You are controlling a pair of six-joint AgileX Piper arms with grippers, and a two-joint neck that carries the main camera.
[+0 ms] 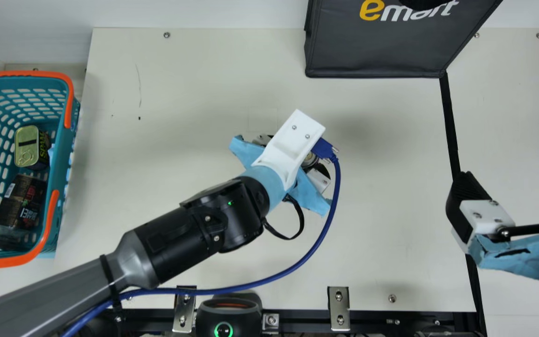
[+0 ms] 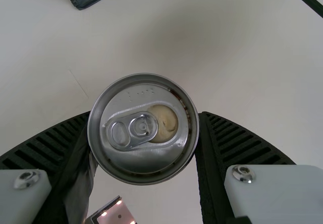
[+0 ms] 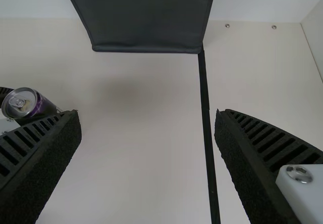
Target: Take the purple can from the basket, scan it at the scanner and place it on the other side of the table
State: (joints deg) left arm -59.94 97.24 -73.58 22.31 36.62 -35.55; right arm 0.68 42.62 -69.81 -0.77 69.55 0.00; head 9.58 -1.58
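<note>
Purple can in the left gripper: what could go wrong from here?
The round purple can sits between the fingers of the left gripper; it might slip or twist if the hold is weak. The blue cable loops out beside that gripper and could snag as the arm swings. Carried far to the right, the can may bump the open right gripper.

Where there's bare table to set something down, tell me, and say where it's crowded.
Bare table: beyond the left arm, between basket and bag; also between the blue cable and the black strip. Crowded: mid-table, where the left gripper holds the purple can, and around the right gripper by the strip.
</note>
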